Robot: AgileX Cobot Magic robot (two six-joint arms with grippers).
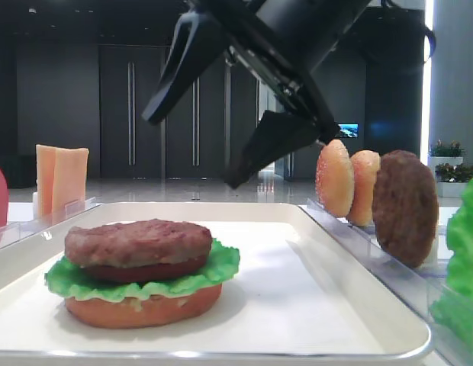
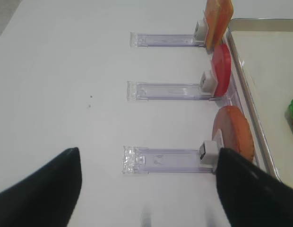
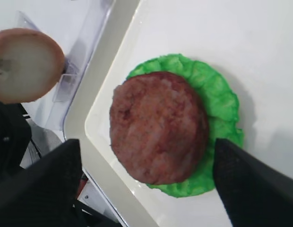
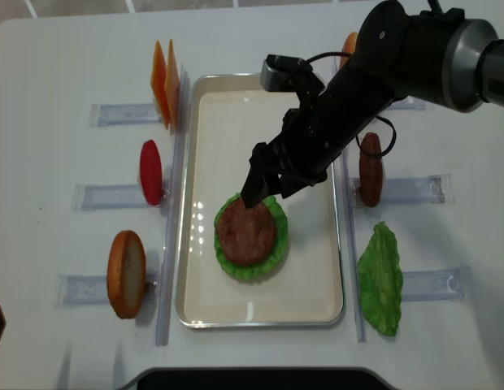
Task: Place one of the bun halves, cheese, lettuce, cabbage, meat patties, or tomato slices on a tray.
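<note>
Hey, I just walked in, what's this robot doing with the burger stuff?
It is stacking a burger on the white tray. The stack so far is a bottom bun half, lettuce, what looks like a tomato slice, and a meat patty on top. The right gripper hangs open just above that patty, holding nothing. The left gripper is open over the table beside the clear racks. More cheese, a tomato slice, buns and a spare patty stand in the racks.

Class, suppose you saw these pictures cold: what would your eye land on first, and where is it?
A half-built burger near the tray's left side: a meat patty on lettuce. The right gripper hangs above it, jaws open and empty. Spare ingredients stand in racks on both sides.
</note>
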